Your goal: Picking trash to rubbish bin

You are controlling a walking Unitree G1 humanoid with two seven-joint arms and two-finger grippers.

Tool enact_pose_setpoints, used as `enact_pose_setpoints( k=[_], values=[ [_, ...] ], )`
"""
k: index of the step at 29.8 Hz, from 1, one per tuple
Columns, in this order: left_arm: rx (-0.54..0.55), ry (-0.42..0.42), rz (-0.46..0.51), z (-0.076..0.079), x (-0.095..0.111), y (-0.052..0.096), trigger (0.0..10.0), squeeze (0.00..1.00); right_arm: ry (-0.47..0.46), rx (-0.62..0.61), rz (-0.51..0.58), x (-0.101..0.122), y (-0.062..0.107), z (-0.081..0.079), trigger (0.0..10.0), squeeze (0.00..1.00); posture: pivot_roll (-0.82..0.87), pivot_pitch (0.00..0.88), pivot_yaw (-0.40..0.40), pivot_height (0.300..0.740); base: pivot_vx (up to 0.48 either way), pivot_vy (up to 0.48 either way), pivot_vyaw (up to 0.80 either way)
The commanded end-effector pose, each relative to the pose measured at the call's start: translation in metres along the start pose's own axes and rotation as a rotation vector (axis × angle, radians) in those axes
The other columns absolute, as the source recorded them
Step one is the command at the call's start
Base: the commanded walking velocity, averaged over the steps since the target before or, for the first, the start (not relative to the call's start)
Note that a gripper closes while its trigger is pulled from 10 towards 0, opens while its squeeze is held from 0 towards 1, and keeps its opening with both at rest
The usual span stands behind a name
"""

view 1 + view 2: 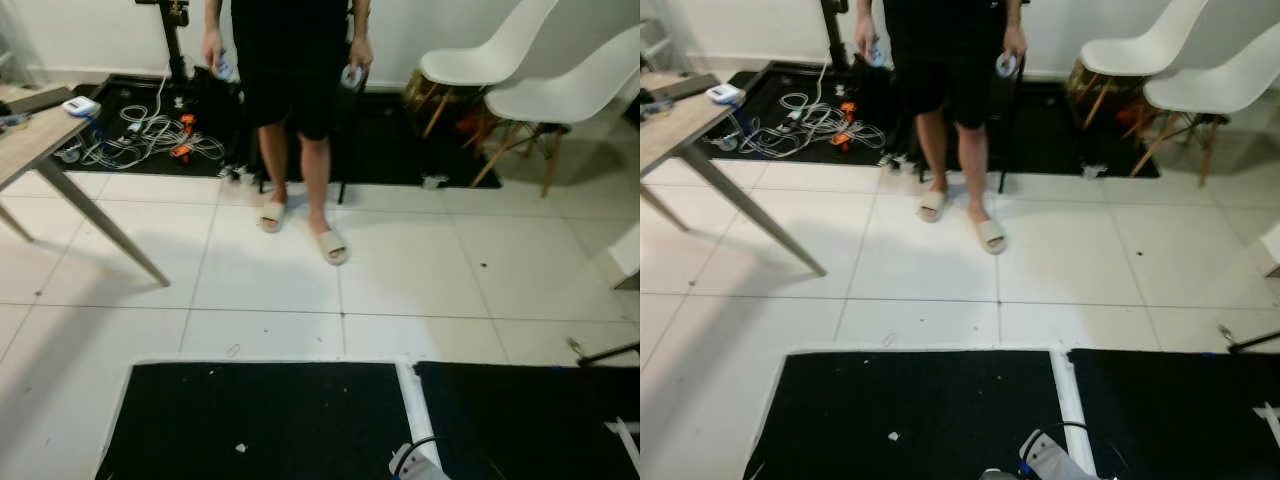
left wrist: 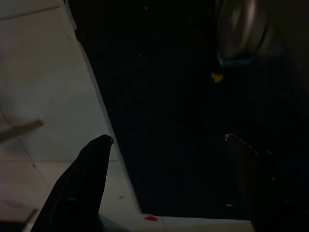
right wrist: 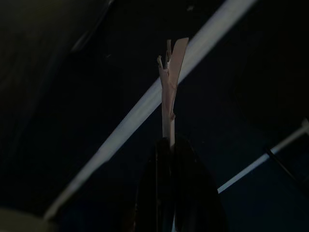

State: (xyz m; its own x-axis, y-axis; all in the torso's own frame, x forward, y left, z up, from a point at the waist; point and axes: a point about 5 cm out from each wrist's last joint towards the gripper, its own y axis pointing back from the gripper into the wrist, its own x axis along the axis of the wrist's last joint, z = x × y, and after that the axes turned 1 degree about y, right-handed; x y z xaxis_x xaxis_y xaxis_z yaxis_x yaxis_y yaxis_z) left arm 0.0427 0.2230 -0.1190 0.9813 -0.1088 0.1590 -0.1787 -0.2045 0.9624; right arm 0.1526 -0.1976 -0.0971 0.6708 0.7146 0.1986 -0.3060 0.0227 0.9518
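Our right end effector (image 3: 169, 145) is clamped on a thin paper scrap (image 3: 170, 82). Our left end effector (image 2: 169, 140) hangs with fingers apart above a black mat (image 2: 169, 87).

Head pair downward; wrist views floorward, close.

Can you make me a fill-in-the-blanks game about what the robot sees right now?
1. The right gripper is shut on a thin scrap of ____.
2. The two chairs by the wall are ____ in colour.
3. The person standing on the white tiles wears ____ on both feet.
4. The left gripper has its fingers ____ above the edge of a black mat.

Missing words: paper; white; sandals; open
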Motion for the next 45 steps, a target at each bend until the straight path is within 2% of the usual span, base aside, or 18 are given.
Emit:
enact_pose_setpoints(
  k=[1,23,30,34,35,39,40,42,45],
  values=[
    [-0.004,-0.004,-0.02,0.001,-0.005,0.0,10.0,0.0,-0.003,0.02,0.003,0.0,-0.001,-0.005,10.0,0.0,0.1,0.055,-0.021,0.74,0.0,0.0,-0.8],
    [-0.011,0.025,-0.024,0.009,-0.006,0.001,10.0,0.0,0.025,0.024,0.024,0.011,0.0,0.0,10.0,0.0,0.11,0.057,-0.051,0.74,0.0,0.0,-0.8],
    [-0.008,0.024,-0.022,0.009,-0.006,0.001,10.0,0.0,-0.089,0.021,0.112,0.027,0.0,0.0,10.0,0.0,0.11,0.058,-0.046,0.74,0.0,0.0,-0.8],
    [-0.003,0.022,-0.019,0.008,-0.005,0.001,10.0,0.0,-0.202,0.008,0.211,0.052,0.003,0.01,10.0,0.0,0.12,0.06,-0.042,0.74,0.0,0.0,-0.8],
    [-0.003,0.022,-0.019,0.008,-0.005,0.001,10.0,0.0,-0.202,0.008,0.211,0.052,0.003,0.01,10.0,0.0,0.12,0.06,-0.042,0.74,0.0,0.0,-0.8],
    [0.001,0.02,-0.017,0.006,-0.005,0.0,10.0,0.0,-0.35,0.027,0.374,0.097,0.012,0.026,10.0,0.0,0.12,0.059,-0.037,0.74,0.0,0.0,-0.8],
    [0.001,0.02,-0.017,0.006,-0.005,0.0,10.0,0.0,-0.35,0.027,0.374,0.097,0.012,0.026,10.0,0.0,0.12,0.059,-0.037,0.74,0.0,0.0,-0.8],
    [0.002,0.019,-0.015,0.006,-0.004,0.0,10.0,0.0,-0.434,0.058,0.476,0.124,0.021,0.036,10.0,0.0,0.12,0.059,-0.038,0.74,0.0,0.0,-0.8],
    [0.012,0.015,-0.006,0.004,-0.003,0.0,10.0,0.0,-0.596,0.155,0.701,0.177,0.043,0.05,10.0,0.0,0.12,0.058,-0.041,0.74,0.0,0.0,-0.8]
  ],
)
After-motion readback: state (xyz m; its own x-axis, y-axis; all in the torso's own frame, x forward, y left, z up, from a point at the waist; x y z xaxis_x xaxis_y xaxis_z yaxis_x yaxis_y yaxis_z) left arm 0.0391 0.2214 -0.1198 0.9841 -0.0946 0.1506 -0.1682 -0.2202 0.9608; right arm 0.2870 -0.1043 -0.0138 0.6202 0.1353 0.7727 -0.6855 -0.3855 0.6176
